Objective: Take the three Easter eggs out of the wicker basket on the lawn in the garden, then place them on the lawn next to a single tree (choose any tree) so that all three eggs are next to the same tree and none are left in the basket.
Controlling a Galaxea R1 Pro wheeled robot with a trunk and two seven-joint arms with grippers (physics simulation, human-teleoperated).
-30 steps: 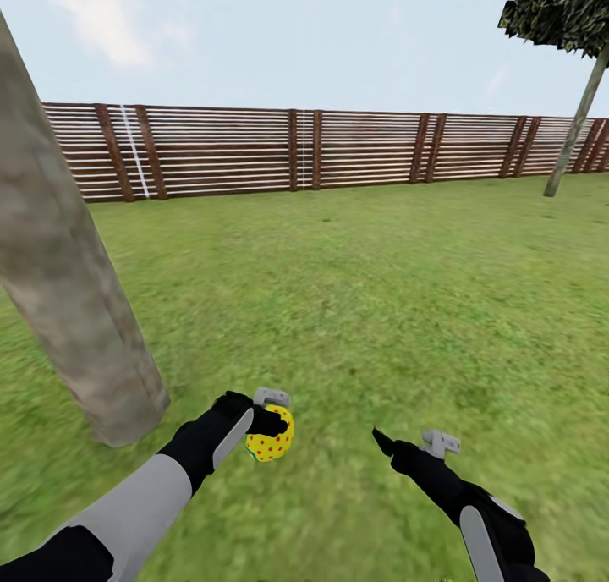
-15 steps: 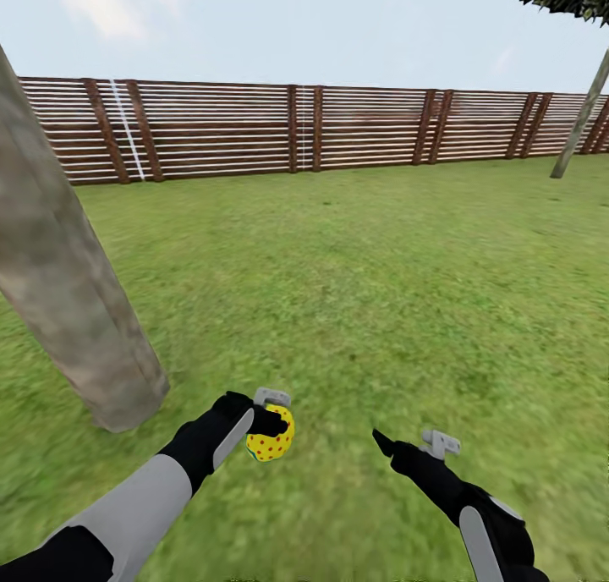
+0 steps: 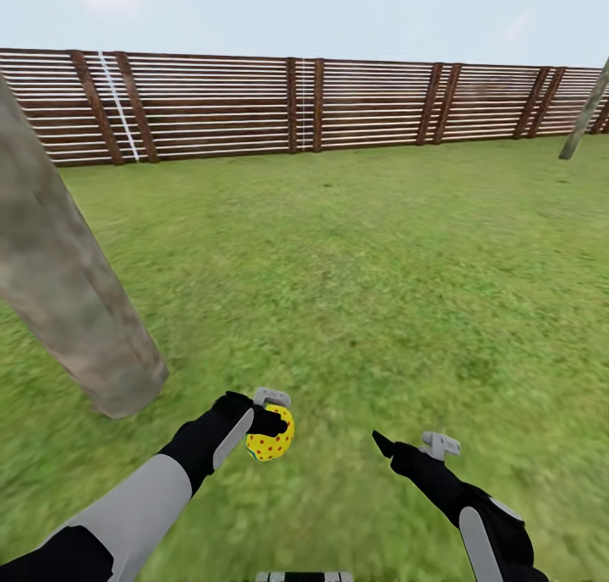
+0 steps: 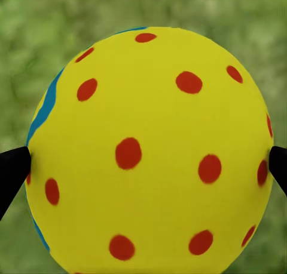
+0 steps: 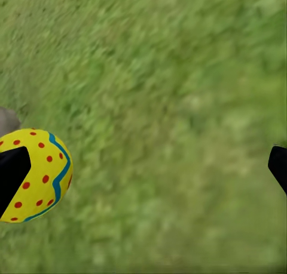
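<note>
Head view, left gripper [image 3: 272,420]: pinched on one Easter egg [image 3: 271,433], yellow with red dots, held above the lawn [image 3: 364,260].
Left wrist view, egg: the egg [image 4: 149,151] sits between two black fingertips [image 4: 11,172], one touching each side; blue stripe along one edge; blurred grass behind.
Right gripper [image 3: 404,445]: spread apart, nothing between the fingers, hovering over grass, well apart from the left gripper.
Right wrist view, fingers: black fingertips [image 5: 12,169] at opposite edges of the picture with a wide gap; the held egg [image 5: 37,174] shows past one fingertip, with a blue zigzag stripe.
Tree [image 3: 63,282]: thick pale grey-brown trunk, base on the lawn near the left gripper, on its outer side and slightly ahead.
Egg vs tree: near the trunk base, not touching it, not on the ground.
Fence [image 3: 304,104]: brown horizontal slats, far ahead of both grippers, closing the garden.
Thin trunk [image 3: 585,112]: far ahead to the right, by the fence.
</note>
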